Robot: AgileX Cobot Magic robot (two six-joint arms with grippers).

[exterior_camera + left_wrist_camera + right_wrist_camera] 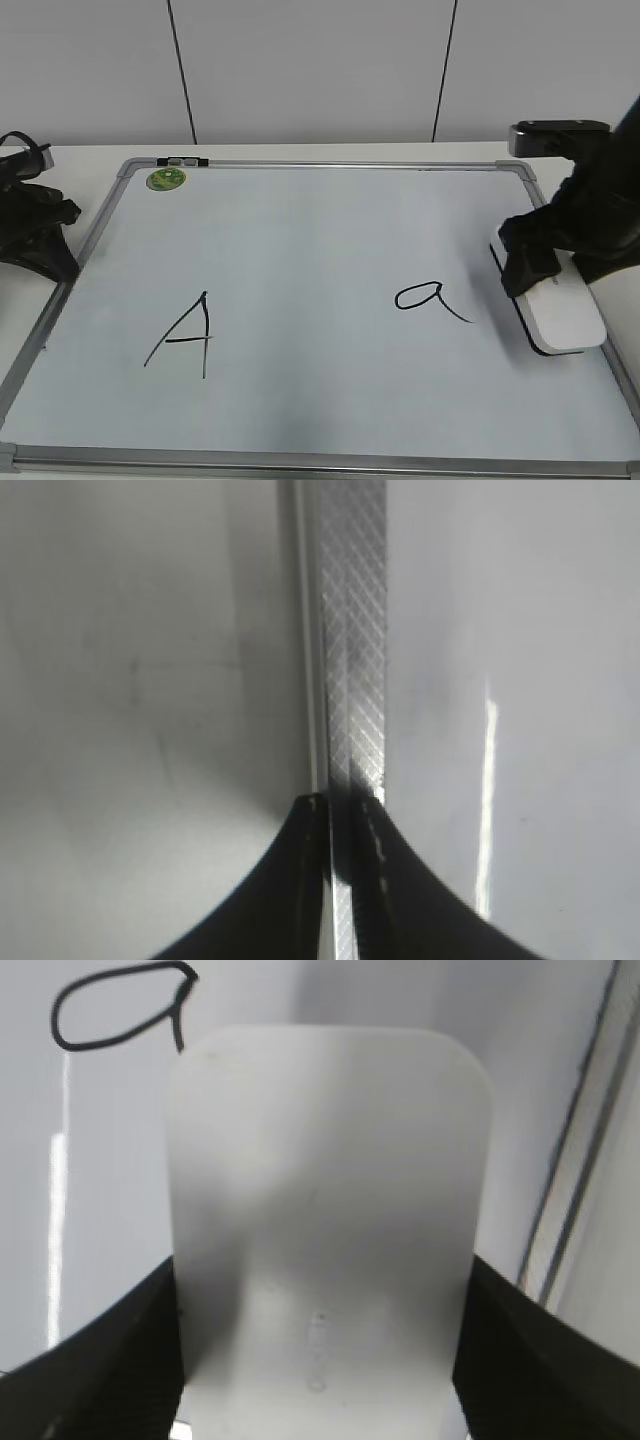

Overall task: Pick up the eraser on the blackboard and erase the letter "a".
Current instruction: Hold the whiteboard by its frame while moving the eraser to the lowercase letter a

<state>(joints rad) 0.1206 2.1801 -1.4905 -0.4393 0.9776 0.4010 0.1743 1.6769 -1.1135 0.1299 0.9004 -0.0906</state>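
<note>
The white eraser (565,315) lies flat on the blackboard (300,240) near its right edge. My right gripper (555,270) is shut on the eraser's far end, one finger on each long side; in the right wrist view the eraser (325,1210) fills the gap between the fingers (320,1360). The small letter "a" (425,298) is just left of the eraser, apart from it, and shows at the top left of the right wrist view (120,1005). My left gripper (45,250) is shut and empty over the board's left frame (355,680).
A large capital "A" (185,335) is drawn on the board's left half. A round green sticker (166,179) sits at the far left corner. The silver frame runs close to the right of the eraser (570,1190). A white wall stands behind the table.
</note>
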